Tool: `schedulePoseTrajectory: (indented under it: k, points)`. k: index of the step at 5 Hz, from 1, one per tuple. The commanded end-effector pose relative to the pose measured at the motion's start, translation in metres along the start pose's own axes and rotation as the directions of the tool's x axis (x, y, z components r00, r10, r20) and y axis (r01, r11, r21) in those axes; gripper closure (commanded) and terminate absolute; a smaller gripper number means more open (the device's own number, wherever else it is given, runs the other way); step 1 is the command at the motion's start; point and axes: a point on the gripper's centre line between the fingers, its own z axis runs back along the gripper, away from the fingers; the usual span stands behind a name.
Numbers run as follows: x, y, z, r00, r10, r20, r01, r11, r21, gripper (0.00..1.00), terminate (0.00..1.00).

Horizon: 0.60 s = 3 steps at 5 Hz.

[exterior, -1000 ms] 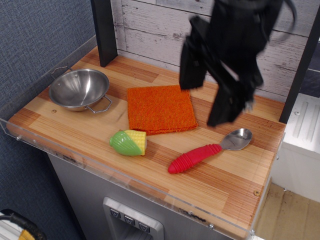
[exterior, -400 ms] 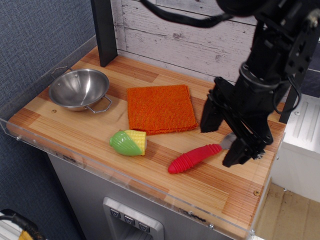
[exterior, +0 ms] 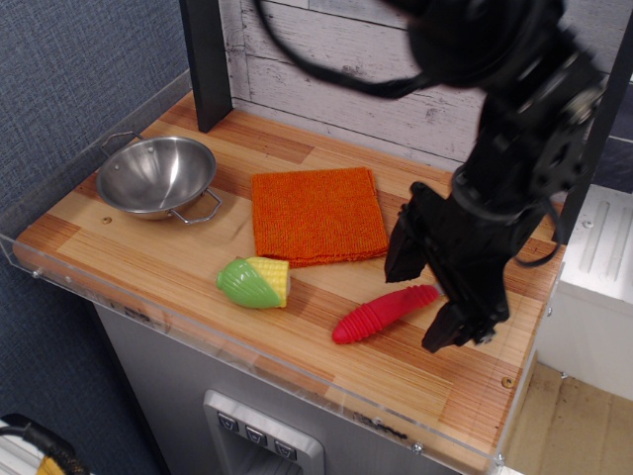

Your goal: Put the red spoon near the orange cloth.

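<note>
The red spoon (exterior: 381, 314) lies on the wooden table at front right, its ribbed red handle pointing front left; its silver bowl is hidden behind my gripper. The orange cloth (exterior: 317, 215) lies flat in the middle of the table, behind and to the left of the spoon. My black gripper (exterior: 427, 295) is open and low over the spoon's bowl end. One finger (exterior: 404, 247) stands on the far side of the spoon and the other finger (exterior: 447, 322) on the near side. It holds nothing.
A yellow-and-green toy corn (exterior: 255, 282) lies left of the spoon, in front of the cloth. A steel bowl (exterior: 155, 176) with handles stands at the left. A black post (exterior: 208, 59) rises at the back left. A clear plastic rim (exterior: 198, 332) lines the table's front edge.
The gripper has come down from above the table and moved forward, so it now straddles the spoon's bowl end and hides the silver bowl. The spoon, cloth, corn and bowl have not moved.
</note>
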Motion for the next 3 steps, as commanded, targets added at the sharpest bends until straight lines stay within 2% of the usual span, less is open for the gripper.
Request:
schedulePoseTrajectory:
  k: [1, 3]
  points:
    - [-0.001, 0.002, -0.011, 0.998, -0.004, 0.065, 0.007, 0.999, -0.051, 0.00, 0.00]
    - [-0.014, 0.020, -0.029, 0.998, 0.054, 0.042, -0.048, 0.988, -0.149, 0.00, 0.00]
